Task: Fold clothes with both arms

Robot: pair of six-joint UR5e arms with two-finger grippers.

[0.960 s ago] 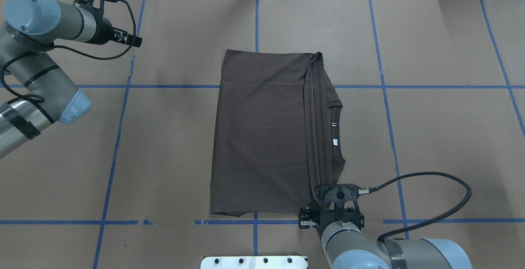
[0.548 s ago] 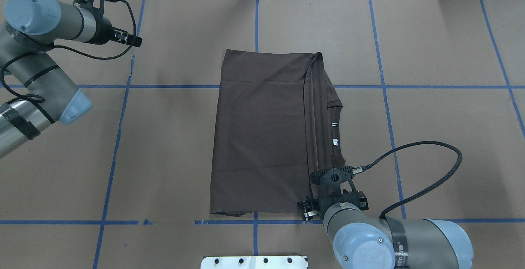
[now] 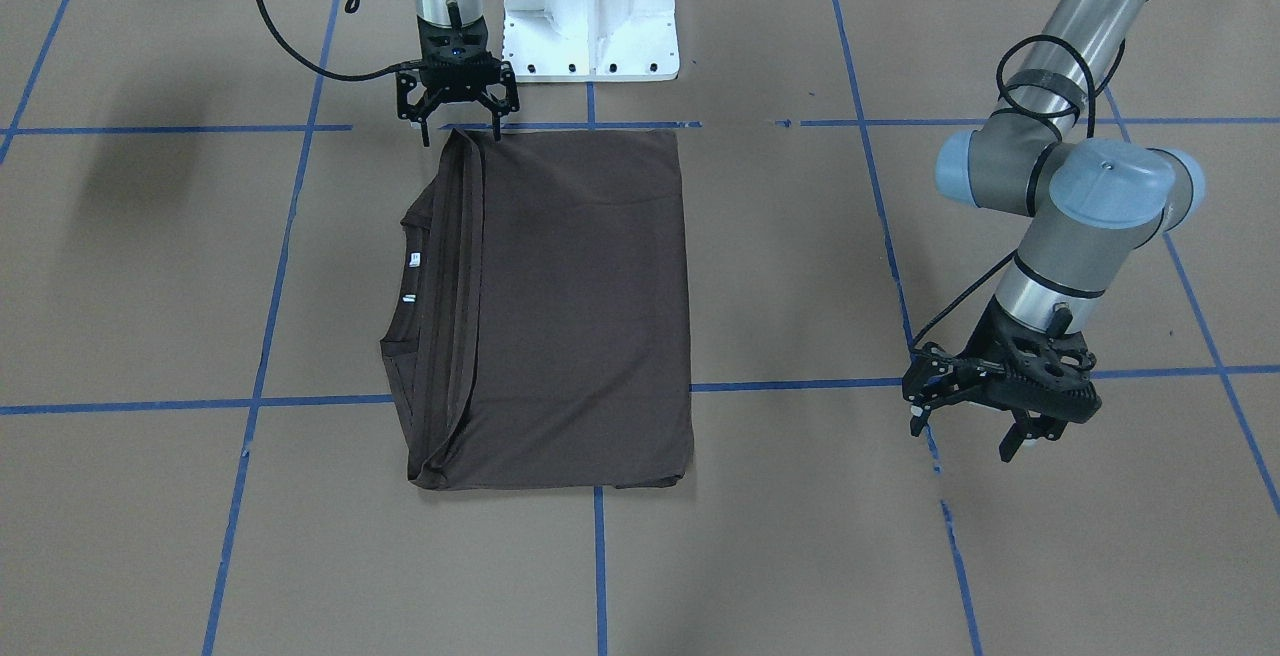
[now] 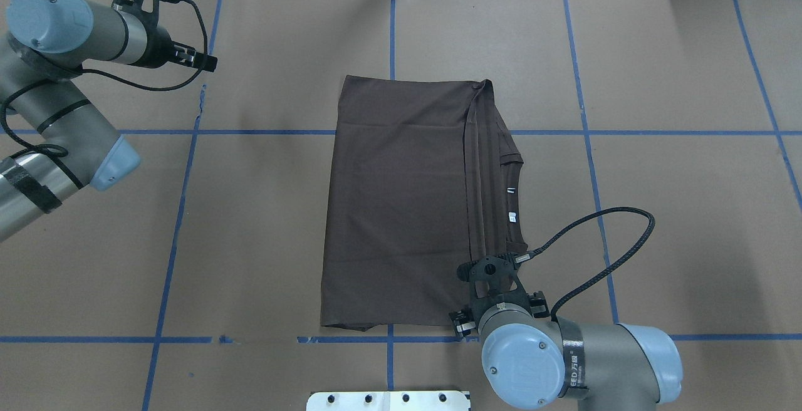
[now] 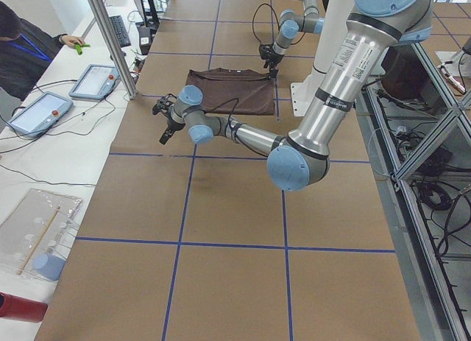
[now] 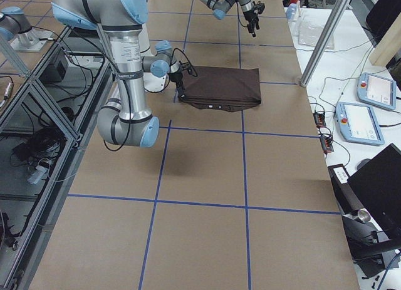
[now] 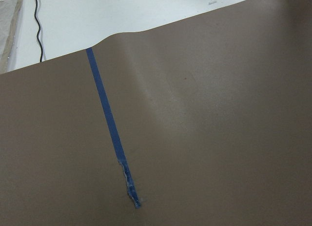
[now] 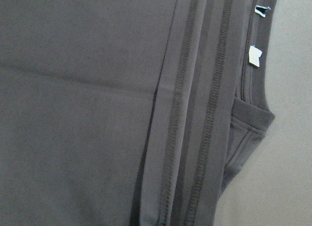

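We saw the dark brown T-shirt (image 4: 401, 210) lying flat in the middle of the table (image 4: 689, 210), folded to a long rectangle. Its stacked hems and the ribbed collar (image 3: 400, 281) with two white neck tags (image 8: 254, 56) were on the robot's right side.

The right gripper (image 3: 458, 129) pointed down at the corner of the shirt nearest to the white pedestal base (image 3: 590, 16). Its two fingers were spread apart, one on each side of this corner, and they gripped nothing. We could not tell if the fingertips touched the cloth or the paper. The right wrist camera showed only the folded edges, the collar and the tags close below.

The left gripper (image 3: 962, 436) hovered over bare brown paper, well apart from the shirt, near a blue tape line (image 7: 109, 123). Its fingers were also apart and empty.

In the left side view a person (image 5: 26, 43) was at a white desk (image 5: 44, 146) beside the table.
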